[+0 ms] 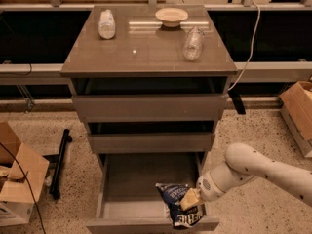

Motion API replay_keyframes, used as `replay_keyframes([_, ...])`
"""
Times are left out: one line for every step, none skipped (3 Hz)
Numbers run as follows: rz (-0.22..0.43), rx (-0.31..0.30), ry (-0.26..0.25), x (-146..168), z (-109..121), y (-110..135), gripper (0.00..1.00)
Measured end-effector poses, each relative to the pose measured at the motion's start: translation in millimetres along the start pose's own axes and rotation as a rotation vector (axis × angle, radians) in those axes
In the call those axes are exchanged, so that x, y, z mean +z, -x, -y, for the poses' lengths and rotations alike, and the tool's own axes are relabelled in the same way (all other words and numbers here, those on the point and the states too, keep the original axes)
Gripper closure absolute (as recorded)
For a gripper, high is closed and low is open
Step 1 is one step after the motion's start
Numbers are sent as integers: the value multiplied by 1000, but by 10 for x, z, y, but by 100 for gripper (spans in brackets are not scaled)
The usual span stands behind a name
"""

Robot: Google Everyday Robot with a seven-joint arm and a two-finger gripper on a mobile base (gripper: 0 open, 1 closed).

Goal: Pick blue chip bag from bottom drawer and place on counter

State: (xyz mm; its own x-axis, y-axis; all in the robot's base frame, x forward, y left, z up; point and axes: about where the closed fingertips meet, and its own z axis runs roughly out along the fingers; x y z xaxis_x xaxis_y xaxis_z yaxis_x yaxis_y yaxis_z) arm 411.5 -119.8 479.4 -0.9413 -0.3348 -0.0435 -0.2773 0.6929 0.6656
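The blue chip bag, dark navy with white lettering, hangs crumpled over the right front of the open bottom drawer. My gripper comes in from the right on a white arm and is shut on the bag's right side, holding it just above the drawer's front edge. The counter, the glossy grey-brown cabinet top, lies well above, at the top of the view.
On the counter stand a clear bottle at the back left, a shallow bowl at the back, and a second clear bottle at the right. Cardboard boxes lie on the floor left and right.
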Motion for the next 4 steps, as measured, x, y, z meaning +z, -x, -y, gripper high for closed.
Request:
replay_keyframes([0,2,0,1,0,0,100])
replay_keyframes([26,-59,-5,-111,-129,248,100])
replay_keyframes([74,-191,-11,-295,-431,731,100])
replay_keyframes([120,-338,-37,-619,-846,1071,100])
